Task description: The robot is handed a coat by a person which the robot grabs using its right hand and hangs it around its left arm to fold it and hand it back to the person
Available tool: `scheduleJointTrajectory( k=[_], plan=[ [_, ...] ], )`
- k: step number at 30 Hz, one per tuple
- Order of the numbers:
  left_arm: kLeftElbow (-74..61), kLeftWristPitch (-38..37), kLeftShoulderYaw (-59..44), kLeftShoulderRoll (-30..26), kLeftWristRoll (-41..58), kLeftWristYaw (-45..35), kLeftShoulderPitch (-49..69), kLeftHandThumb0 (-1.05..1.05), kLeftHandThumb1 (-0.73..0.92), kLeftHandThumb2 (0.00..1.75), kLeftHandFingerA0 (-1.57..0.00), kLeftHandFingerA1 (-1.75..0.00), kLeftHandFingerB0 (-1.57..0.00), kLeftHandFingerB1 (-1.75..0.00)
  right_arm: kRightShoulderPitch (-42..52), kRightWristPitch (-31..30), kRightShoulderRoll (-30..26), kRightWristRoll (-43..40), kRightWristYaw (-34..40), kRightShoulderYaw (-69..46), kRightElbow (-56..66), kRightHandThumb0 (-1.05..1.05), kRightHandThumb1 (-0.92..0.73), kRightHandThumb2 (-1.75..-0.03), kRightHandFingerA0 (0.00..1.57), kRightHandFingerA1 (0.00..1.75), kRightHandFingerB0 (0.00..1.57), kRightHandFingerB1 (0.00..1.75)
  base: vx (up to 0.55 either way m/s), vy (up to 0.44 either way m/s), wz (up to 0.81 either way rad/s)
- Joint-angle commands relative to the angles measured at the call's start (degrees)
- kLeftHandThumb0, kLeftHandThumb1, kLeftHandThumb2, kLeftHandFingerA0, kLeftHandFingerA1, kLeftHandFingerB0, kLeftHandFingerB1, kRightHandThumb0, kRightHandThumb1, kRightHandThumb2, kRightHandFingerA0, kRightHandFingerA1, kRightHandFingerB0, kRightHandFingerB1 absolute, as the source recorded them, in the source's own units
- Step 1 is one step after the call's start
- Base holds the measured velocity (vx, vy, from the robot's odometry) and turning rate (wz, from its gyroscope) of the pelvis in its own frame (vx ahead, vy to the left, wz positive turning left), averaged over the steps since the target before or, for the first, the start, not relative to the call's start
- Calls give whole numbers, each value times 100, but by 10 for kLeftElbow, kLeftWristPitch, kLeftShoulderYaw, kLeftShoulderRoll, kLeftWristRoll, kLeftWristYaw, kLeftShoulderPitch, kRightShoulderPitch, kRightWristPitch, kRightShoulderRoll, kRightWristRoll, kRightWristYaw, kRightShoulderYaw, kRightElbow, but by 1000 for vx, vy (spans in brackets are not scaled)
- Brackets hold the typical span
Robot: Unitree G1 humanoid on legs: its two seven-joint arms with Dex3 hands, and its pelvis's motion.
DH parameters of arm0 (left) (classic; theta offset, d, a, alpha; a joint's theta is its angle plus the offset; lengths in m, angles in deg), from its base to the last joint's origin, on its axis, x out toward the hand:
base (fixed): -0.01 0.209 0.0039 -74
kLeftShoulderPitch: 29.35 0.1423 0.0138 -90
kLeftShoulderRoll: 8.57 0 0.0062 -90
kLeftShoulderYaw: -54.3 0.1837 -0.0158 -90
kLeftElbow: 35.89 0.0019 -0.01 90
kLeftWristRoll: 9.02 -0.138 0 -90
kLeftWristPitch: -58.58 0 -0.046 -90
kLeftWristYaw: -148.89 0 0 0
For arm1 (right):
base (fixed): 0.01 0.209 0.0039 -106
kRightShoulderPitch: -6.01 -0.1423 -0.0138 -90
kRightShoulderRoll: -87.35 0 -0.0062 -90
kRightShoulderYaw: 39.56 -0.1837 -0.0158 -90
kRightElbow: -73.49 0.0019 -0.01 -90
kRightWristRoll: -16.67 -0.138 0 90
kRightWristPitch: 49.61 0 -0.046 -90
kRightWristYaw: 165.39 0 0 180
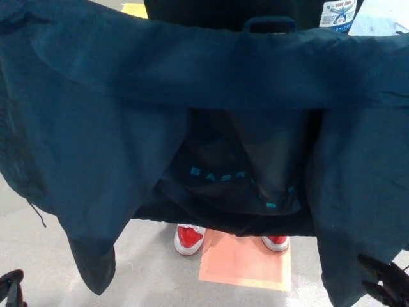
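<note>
A dark navy coat (192, 96) is held spread wide across the head view, its lining open toward me, with a hanging loop (268, 24) at the collar and teal lettering (217, 174) low inside. Both sleeves hang down at the sides. My right hand (383, 281) shows at the bottom right corner, its black fingers apart, in front of the lower outer part of the right-side sleeve and holding nothing. Only the tip of my left hand (11, 284) shows at the bottom left corner, clear of the coat.
A person stands behind the coat; red and white shoes (190, 238) show under its hem, on an orange floor square (246, 259). Grey floor lies around. A white sticker (339, 14) is at top right.
</note>
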Motion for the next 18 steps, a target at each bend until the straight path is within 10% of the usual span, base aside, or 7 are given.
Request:
scheduleJointTrajectory(
  k=[1,2,11,15,16,18],
  plan=[
    [-7,-36,-2,-9,6,-7,14,-76,80,109,-6,-31,-5,-30,134,235,22,-139,8,-35,324,-34,-61,-115,1,48,1,48,0,0,0],
    [-6,-37,0,-10,5,-9,16,-76,80,109,-5,-30,-5,-30,130,251,25,-138,13,-41,339,-64,-92,-72,21,37,17,33,0,0,0],
    [0,-46,0,-11,4,-8,14,-76,81,110,-4,-31,-4,-30,75,156,30,-154,50,-91,548,-69,-85,-64,24,34,24,31,0,0,0],
    [-3,-44,4,-13,-1,-6,15,-76,81,110,-4,-30,-4,-30,29,99,20,-137,62,-127,594,-72,-85,-66,22,31,21,30,0,0,0],
    [-5,-37,3,-13,0,-2,13,-77,80,110,-5,-31,-5,-31,-1,67,1,-143,62,-140,610,-35,-54,-112,0,49,0,48,0,0,0],
    [-6,-39,4,-13,1,-8,12,-79,83,110,-5,-27,-5,-29,-42,51,-29,-156,51,-157,605,-36,-54,-112,0,49,0,48,0,0,0]
  ],
)
